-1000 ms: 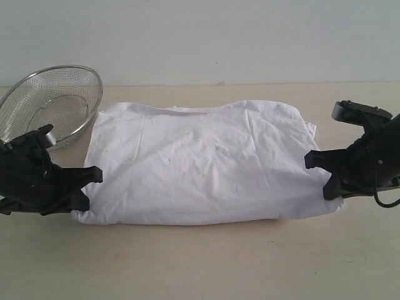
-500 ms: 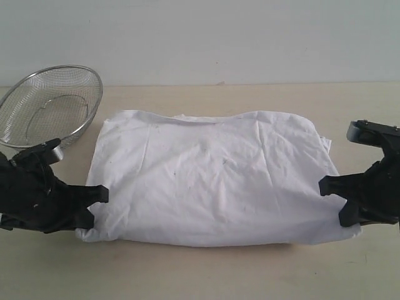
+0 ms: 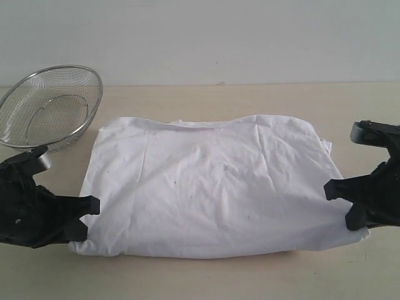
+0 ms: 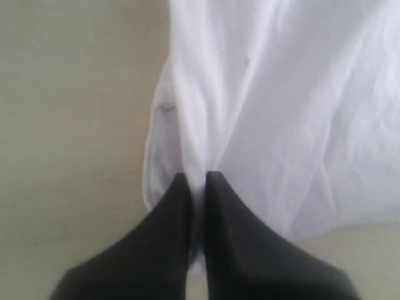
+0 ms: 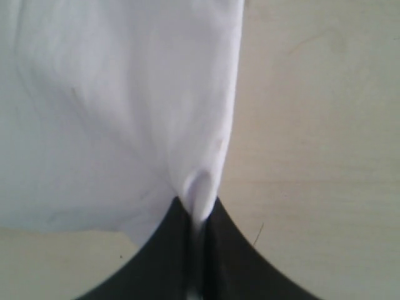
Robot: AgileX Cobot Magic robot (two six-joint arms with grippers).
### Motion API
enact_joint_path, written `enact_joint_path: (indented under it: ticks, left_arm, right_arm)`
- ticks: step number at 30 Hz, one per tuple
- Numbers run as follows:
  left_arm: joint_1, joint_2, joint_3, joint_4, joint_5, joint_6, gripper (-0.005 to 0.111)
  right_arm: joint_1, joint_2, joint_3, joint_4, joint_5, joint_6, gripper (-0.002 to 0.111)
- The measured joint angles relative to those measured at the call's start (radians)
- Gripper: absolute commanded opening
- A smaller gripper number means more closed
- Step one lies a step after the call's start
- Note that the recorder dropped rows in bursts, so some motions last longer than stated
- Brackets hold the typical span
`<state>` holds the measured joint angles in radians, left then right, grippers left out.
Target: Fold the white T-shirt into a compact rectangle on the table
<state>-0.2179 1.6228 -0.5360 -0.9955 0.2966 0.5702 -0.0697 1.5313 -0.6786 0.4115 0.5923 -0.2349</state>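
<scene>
One wide overview, two close wrist views.
The exterior camera sits slightly raised and looks across the bench [image 3: 206, 281] toward the pale wall [image 3: 250, 37], far enough back to take in the whole white T-shirt [image 3: 206, 187]. Each wrist camera looks steeply down past its own tips, very near the cloth: the left pincer [image 4: 195, 181] at one end, the right pincer [image 5: 197, 209] at the other. All three views share those shirt edges and the bench beside them.

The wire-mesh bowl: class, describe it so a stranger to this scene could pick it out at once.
Find the pale beige table with the white T-shirt spread across its middle. At the far left, just past the shirt's back corner, sits the bowl. It alone is round, silver, see-through wire mesh, unlike the white cloth beside it.
</scene>
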Motion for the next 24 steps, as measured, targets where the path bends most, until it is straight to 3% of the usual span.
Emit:
enact_joint_path:
  ticks: [24]
  left_arm:
    - [0.000, -0.002, 0.002, 0.005, 0.035, 0.002, 0.004]
  right_arm:
    - [0.000, 0.000, 0.000, -0.011, 0.000, 0.004, 0.000]
